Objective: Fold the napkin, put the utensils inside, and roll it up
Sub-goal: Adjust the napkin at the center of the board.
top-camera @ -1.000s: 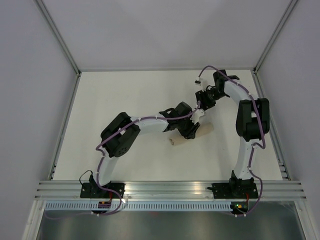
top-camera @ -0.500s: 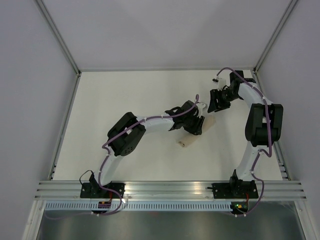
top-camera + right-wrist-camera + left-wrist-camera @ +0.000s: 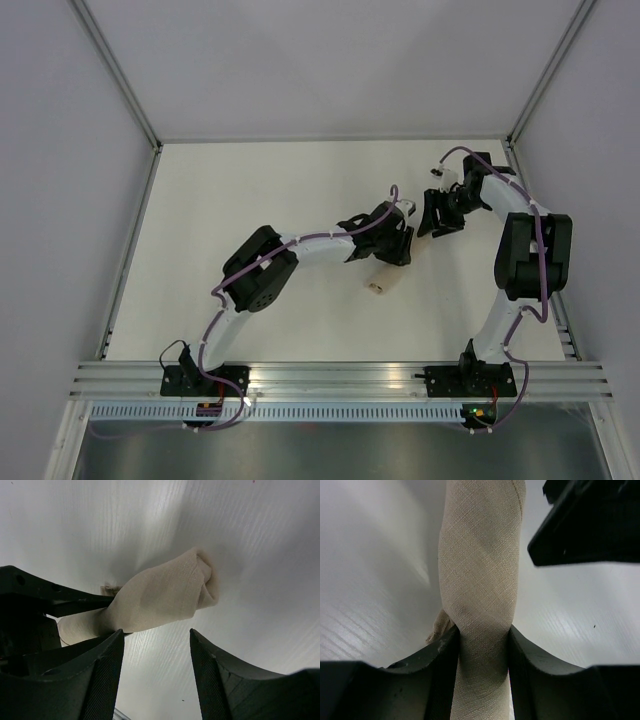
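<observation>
Left gripper (image 3: 484, 637) clamps the rolled napkin (image 3: 480, 570) mid-length on the table (image 3: 380, 555), roll axis running out between its jaws toward the right gripper (image 3: 156, 647), which hovers open and empty by the far end.
</observation>
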Robot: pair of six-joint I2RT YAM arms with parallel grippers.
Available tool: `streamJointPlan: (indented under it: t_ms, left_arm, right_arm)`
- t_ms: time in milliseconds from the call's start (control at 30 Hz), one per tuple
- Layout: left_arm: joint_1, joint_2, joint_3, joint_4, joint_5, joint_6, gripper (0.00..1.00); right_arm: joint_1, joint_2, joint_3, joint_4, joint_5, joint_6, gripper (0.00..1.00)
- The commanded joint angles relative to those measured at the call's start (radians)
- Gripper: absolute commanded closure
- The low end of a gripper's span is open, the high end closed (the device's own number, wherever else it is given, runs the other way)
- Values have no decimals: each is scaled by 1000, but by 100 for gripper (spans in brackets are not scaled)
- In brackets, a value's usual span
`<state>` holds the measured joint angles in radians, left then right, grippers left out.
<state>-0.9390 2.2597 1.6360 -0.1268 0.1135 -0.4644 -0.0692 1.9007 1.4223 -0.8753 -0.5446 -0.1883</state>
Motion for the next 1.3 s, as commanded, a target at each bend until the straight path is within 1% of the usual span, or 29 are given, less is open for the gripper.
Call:
streamJointPlan:
  t_ms: [0, 200, 533, 667, 700, 733, 867, 933, 967, 1100, 1267]
  left_arm:
    - [-6, 77, 16, -70, -23, -74, 52]
    - [-6, 106, 61, -70, -12, -105, 51]
    - [-3, 132, 102, -48, -5, -151, 51]
    - [-1, 133, 102, -39, 2, -161, 51]
    - [-1, 132, 99, -37, 5, -164, 50]
    - [-1, 130, 96, -33, 6, -164, 47]
    - [2, 109, 68, 1, 8, -160, 40]
    - [5, 100, 59, 10, 17, -155, 39]
    - [6, 97, 58, 13, 18, -154, 38]
    - [14, 78, 47, 30, 29, -146, 37]
    - [17, 37, 30, 59, 44, -114, 34]
  right_arm:
    - [-1, -32, -28, -8, -5, 69, 39]
    - [0, -28, -65, 30, -5, 113, 36]
    - [40, -3, -117, 114, 52, 179, 37]
    - [48, 12, -109, 142, 75, 185, 40]
    - [52, 15, -103, 147, 83, 213, 41]
    - [58, 15, -100, 150, 104, 216, 42]
    - [63, 24, -91, 174, 152, 219, 45]
    - [63, 24, -85, 179, 170, 217, 47]
    - [89, 26, -83, 186, 190, 217, 50]
    - [104, 24, -72, 205, 238, 217, 56]
    - [134, 32, -57, 222, 299, 217, 57]
